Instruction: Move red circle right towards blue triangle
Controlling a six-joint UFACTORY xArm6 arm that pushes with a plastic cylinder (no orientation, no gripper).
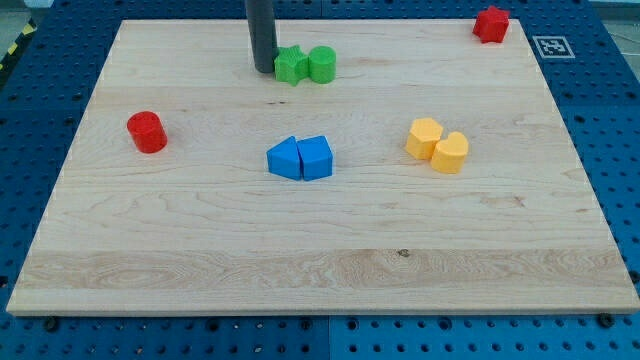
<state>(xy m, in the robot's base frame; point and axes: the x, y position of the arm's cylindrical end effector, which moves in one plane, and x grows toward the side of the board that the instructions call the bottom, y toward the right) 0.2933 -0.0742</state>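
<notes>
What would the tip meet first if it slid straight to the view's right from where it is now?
My tip stands just left of the green star, apparently touching it or nearly so. Sliding right, it would meet that block first, then the green circle beside it. Depth is hard to judge from one view.

Just one camera here, sitting above the desk's near edge and angled down. It's far enough back that basically the whole top fits.
</notes>
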